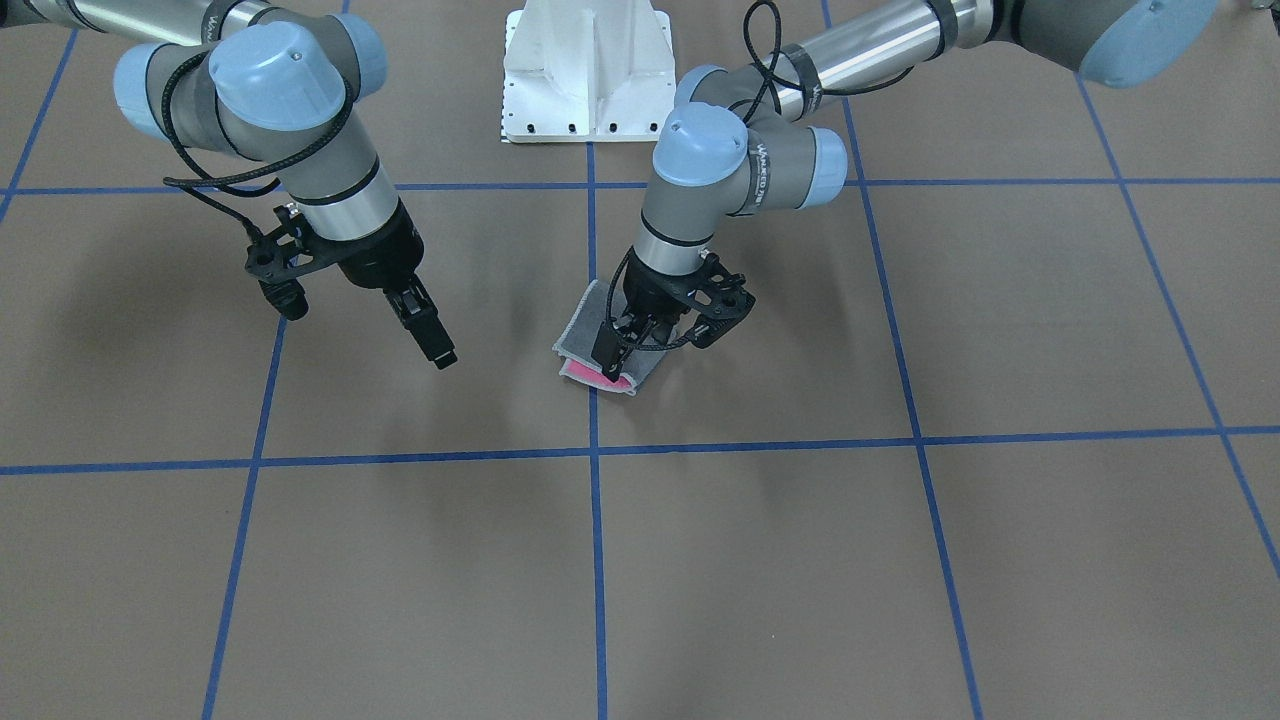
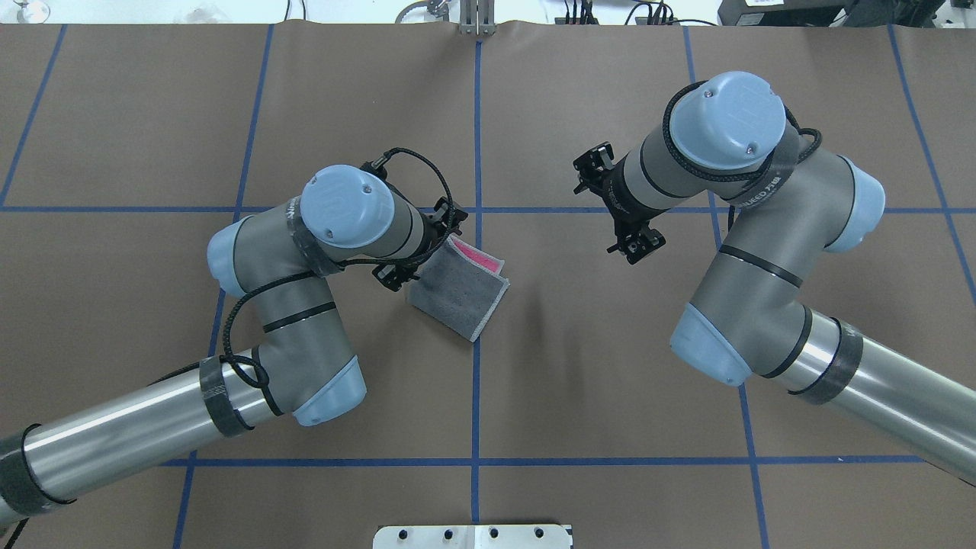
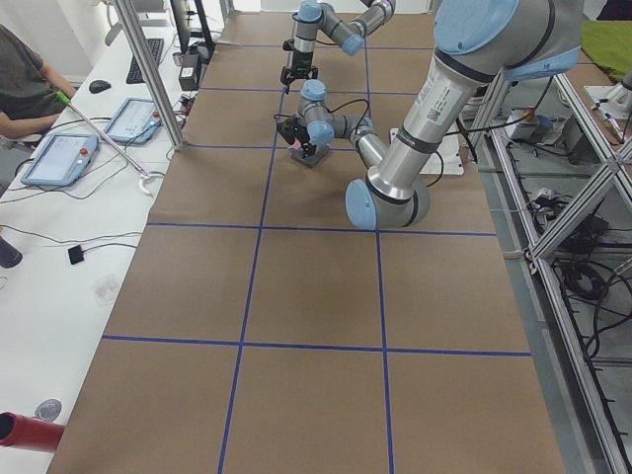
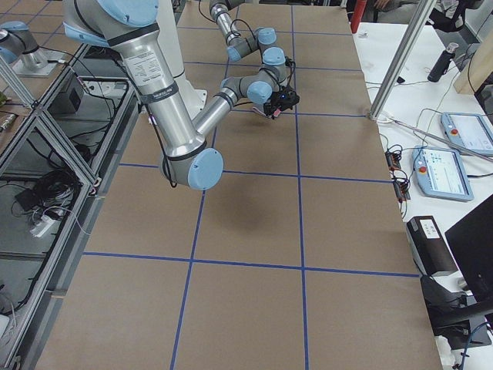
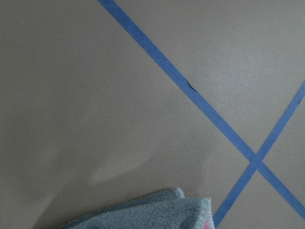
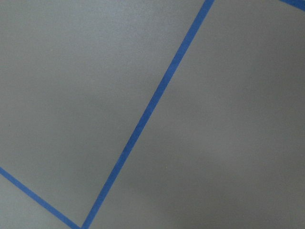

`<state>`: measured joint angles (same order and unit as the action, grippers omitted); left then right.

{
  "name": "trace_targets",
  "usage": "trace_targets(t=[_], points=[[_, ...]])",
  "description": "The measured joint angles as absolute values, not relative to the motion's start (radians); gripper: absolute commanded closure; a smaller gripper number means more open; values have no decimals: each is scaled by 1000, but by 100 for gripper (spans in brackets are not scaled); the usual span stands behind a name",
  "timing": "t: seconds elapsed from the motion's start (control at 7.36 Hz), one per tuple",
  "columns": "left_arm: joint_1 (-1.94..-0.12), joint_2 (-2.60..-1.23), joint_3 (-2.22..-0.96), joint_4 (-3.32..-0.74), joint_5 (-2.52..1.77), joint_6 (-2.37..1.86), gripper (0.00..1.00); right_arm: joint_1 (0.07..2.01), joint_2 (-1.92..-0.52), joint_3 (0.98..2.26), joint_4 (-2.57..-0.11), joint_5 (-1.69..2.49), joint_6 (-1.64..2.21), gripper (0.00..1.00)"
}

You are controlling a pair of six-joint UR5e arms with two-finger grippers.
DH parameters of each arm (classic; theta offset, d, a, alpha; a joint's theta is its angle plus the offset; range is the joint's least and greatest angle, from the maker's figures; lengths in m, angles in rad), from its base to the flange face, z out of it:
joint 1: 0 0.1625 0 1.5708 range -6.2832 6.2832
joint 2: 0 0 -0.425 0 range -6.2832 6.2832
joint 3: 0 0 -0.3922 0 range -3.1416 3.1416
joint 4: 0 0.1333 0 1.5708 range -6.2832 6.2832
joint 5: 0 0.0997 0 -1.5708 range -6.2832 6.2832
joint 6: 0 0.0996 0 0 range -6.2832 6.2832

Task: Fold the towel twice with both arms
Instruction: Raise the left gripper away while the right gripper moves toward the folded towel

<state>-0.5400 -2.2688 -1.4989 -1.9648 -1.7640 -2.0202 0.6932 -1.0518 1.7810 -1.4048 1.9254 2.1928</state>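
Front view, left gripper (image 1: pixel 628 358): low at the centre of the frame, above the towel (image 1: pixel 578 340). Its fingers look parted, with one tip in front of the pink edge.
Front view, right gripper (image 1: pixel 438 352): at centre left, well apart from the towel, above the bare table (image 1: pixel 300 560). The fingers show as one dark bar, but they are open and hold nothing.
Front view, risk: I judge that if the left gripper lifts while a finger catches the terry, the top layer can be pulled open and the fold lost.
Overhead, towel (image 2: pixel 457 293): just left of centre, a small grey packet with a light border. A pink strip shows at its upper right edge, so the layers are not fully aligned.
Overhead, risk: a sideways drag could slide the packet.
Side views: the towel is far and small, and the grippers are too small to judge.
Left wrist: a grey fold with a bit of pink at the bottom edge, near a tape (image 5: pixel 190 90) crossing.
Right wrist: only table and tape.
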Motion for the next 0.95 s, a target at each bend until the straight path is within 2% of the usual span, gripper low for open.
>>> trace_targets(t=[0.41,0.95], points=[[-575,-2145,-1671,-1913,-1793,-2003,0,642,-1002,1764,-1402,1884,2197,0],[-603,-2039,-1764,-1904,-1809,-1959,0,551,-911,1602,-1196,1736,2195,2]])
